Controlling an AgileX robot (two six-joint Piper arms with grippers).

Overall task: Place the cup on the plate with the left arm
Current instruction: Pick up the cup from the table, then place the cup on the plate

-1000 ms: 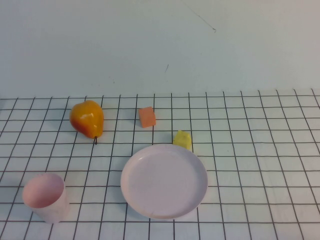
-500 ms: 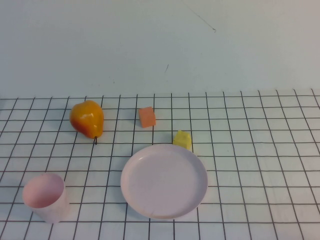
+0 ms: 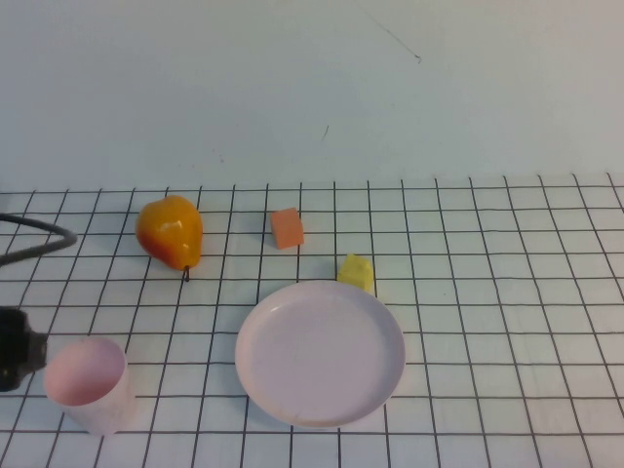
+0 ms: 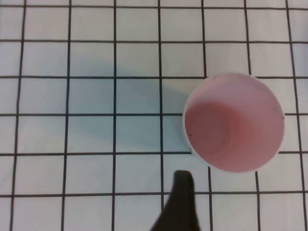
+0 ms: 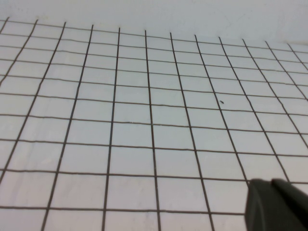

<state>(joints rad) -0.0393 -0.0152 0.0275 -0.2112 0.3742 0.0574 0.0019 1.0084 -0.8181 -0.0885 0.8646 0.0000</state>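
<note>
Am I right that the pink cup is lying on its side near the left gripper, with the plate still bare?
Not quite: the cup stands upright, mouth up, as the left wrist view shows. The left gripper is indeed beside it, and the plate is bare. The right gripper shows only in its own wrist view.

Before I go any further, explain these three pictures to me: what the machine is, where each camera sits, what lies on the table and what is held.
This is a table robot with two arms, each ending in a gripper. The wide picture comes from a raised camera on the robot's side. There the left arm enters at the left edge, beside the cup. The gridded table also holds a plate, a pear, an orange block and a yellow piece.

The other two pictures come from wrist cameras. The left one looks straight down into the upright cup; one dark tip of the left gripper shows. The right one shows bare grid and a corner of the right gripper. Nothing is held.
</note>
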